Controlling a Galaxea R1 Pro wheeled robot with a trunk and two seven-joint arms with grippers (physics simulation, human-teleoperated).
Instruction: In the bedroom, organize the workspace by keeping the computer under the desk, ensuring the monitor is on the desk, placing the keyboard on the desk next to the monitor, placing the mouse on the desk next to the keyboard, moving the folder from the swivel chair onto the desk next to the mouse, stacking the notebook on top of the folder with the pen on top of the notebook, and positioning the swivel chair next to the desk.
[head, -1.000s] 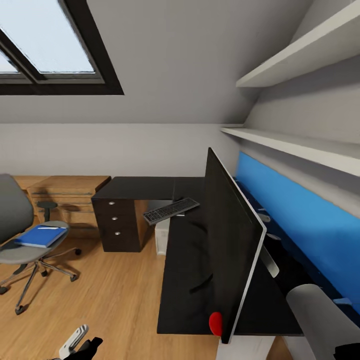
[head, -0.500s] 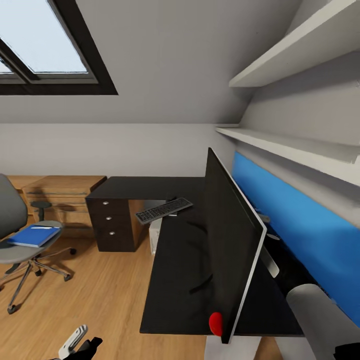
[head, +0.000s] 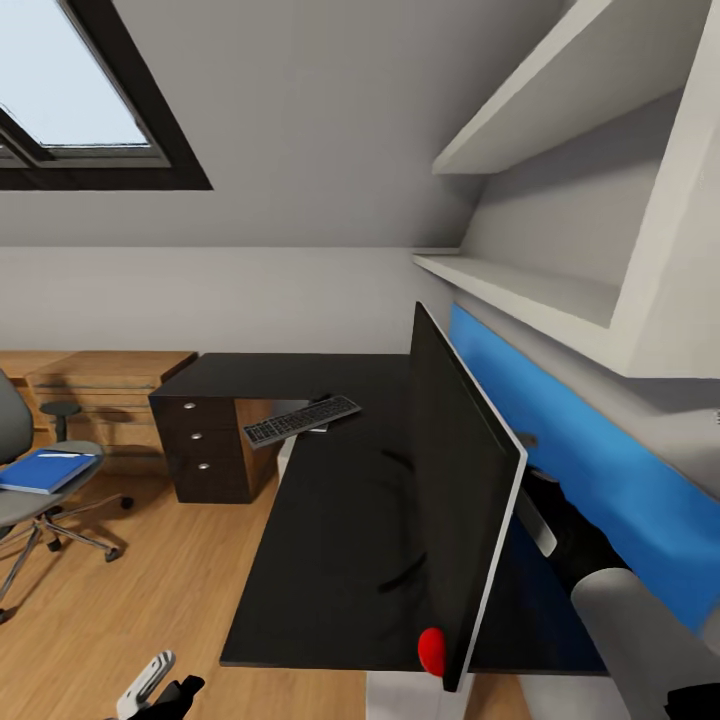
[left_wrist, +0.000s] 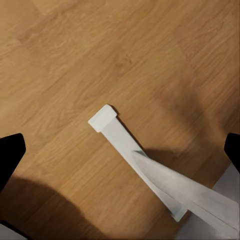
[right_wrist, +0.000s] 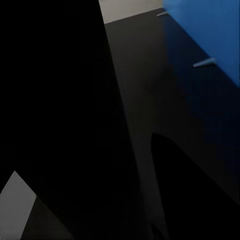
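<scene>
Your left gripper (head: 155, 688) sits low at the head view's bottom edge, one pale finger angled up over the wood floor (head: 120, 610); in the left wrist view its two dark fingertips (left_wrist: 11, 155) stand wide apart with nothing between them, above a white desk leg (left_wrist: 150, 170). Your right arm's grey forearm (head: 640, 640) reaches in behind the monitor (head: 455, 490); the right wrist view is mostly dark.

No lettering is readable anywhere.

The monitor, thin and black with a red dot at its lower corner, is held edge-on by your right gripper over the glossy black desk (head: 330, 560) before the blue back panel (head: 590, 460). The flat dark keyboard (head: 300, 420) lies further along the desk. The blue folder (head: 45, 470) rests on the grey swivel chair (head: 30, 505), well apart from the desk.
</scene>
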